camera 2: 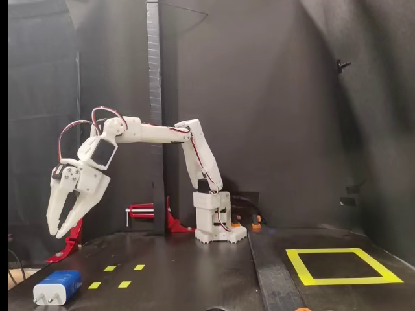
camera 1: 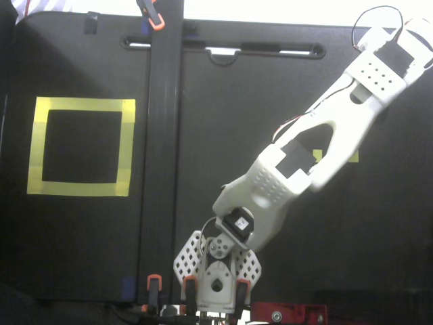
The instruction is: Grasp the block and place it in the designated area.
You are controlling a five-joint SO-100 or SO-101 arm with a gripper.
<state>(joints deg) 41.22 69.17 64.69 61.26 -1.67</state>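
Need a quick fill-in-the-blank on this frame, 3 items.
1. The block lies on the ___, outside the designated area.
2. The gripper hangs ___ the block, not touching it.
3. The gripper's jaws are ___ and hold nothing.

Missing words: table; above; closed

A hobby robotics test rig: black-draped walls, clamps fixing the black board.

In a fixed view the block lies far left, below the fingers, the designated area far right
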